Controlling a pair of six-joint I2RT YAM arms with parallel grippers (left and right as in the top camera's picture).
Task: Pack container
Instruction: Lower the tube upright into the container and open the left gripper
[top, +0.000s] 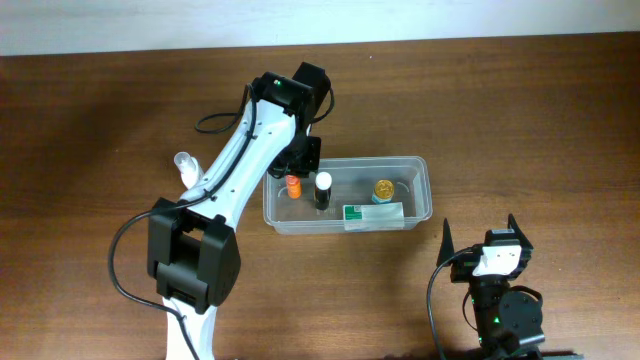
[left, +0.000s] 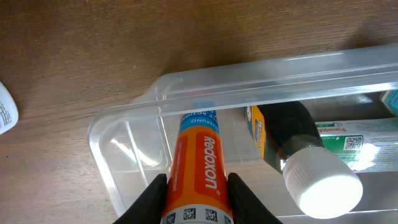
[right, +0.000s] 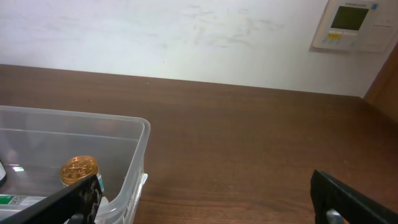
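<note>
While the container (top: 350, 160) sits around the middle of the wooden table (top: 100, 120), the left gripper (left: 198, 202) is clamped on an orange Redoxon tube (left: 199, 149), upright in the tub's left end. Also inside: a dark bottle with a white cap (left: 311, 168), a gold-lidded round thing (top: 384, 189) and a green-and-white box (top: 373, 212). The right gripper (top: 480, 232) is wide open and holding nothing, near the container's front right corner.

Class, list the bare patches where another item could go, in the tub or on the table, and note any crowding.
Bare wood lies right of the container and left of the small white bottle. Inside, the left end is crowded: the left gripper holds the orange tube beside the dark bottle; a gap lies before the gold lid.
</note>
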